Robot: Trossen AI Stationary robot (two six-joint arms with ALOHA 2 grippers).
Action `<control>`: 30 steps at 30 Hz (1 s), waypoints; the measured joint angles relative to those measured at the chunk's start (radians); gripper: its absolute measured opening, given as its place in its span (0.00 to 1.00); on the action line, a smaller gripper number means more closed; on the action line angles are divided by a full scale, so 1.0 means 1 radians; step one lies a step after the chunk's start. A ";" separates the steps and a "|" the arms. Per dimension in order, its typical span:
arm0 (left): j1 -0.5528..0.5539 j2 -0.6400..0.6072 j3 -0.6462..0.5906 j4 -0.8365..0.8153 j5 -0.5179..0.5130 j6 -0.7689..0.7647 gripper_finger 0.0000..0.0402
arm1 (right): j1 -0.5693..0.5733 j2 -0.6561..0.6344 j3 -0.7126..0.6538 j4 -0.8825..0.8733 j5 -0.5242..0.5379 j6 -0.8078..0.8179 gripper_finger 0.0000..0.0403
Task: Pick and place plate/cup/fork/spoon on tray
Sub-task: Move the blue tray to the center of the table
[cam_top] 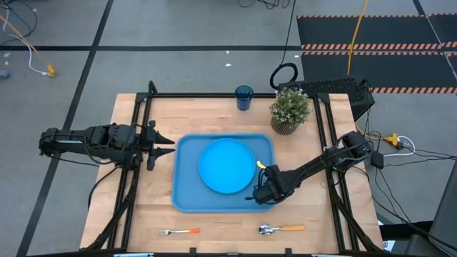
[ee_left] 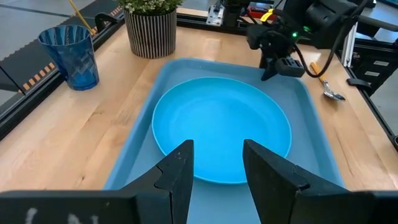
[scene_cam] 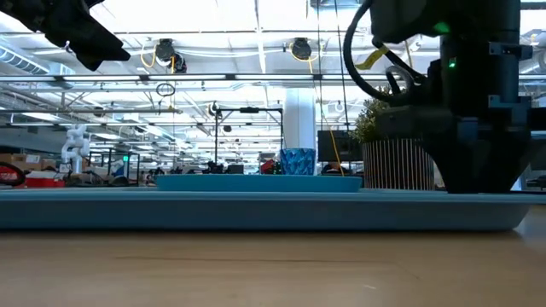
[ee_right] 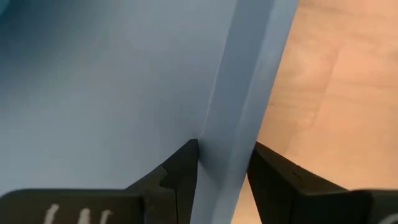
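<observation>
The right pincer (cam_top: 258,196) is down at the tray's (cam_top: 187,201) near right corner, and the right wrist view shows its two fingers (ee_right: 181,174) straddling the raised rim (ee_right: 242,124), one on the inside and one on the tabletop side, clamped on the tray. The left pincer (cam_top: 168,146) hovers just off the tray's left edge, its fingers (ee_left: 180,174) apart and holding nothing, pointing across the tray toward the plate.

The tray sits in the middle of the tabletop (cam_top: 143,200) and holds one thing: the single round plate (cam_top: 227,165), lying flat inside it, a little toward the far right side. The right pincer is just beside the plate's near right edge but grips the tray rim, not the plate.

One cup (cam_top: 244,97) stands upright at the far edge of the tabletop, outside the tray, near a potted plant (cam_top: 290,109) to its right. One fork (cam_top: 178,231) and one spoon (cam_top: 282,228) lie on the tabletop at its near edge, well apart from each other, the fork toward the left and the spoon toward the right, both outside the tray.
</observation>
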 joint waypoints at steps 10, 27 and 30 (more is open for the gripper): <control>0.000 0.000 0.000 0.000 0.000 0.000 0.36 | 0.031 0.002 0.000 -0.044 0.029 0.094 0.30; 0.000 0.000 0.000 -0.001 0.000 -0.004 0.36 | 0.037 -0.210 -0.004 -0.140 0.199 0.037 0.41; 0.000 0.000 0.000 -0.001 0.000 -0.006 0.36 | 0.037 -0.238 -0.003 -0.155 0.226 0.017 0.43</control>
